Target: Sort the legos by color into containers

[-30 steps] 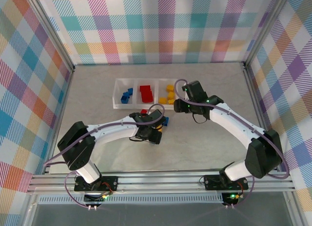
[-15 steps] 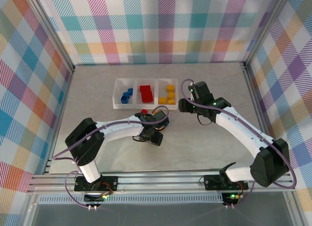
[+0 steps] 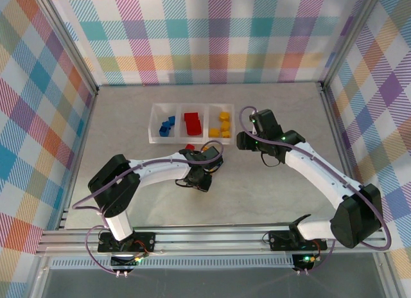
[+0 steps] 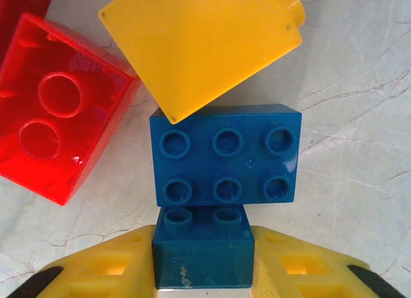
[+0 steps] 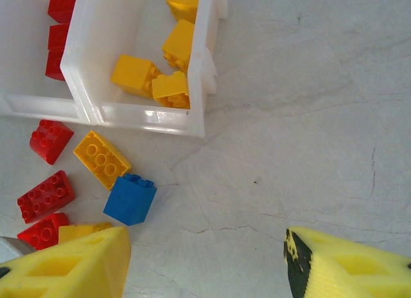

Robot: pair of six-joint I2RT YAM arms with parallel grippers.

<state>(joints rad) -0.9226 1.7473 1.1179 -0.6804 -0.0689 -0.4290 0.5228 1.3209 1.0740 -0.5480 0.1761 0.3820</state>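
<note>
the top camera looks down from up high at the whole table. the left wrist camera sits very close over a small blue brick. the right wrist camera looks down from farther off and, like the top one, sees the tray.

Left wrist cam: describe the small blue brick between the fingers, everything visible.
The small blue brick is dark blue glossy plastic, two studs showing at its far edge, a pale scuff on the flat face toward the camera. It sits between the yellow fingers, touching both. Its far side seems to butt against a six-stud blue brick.
</note>
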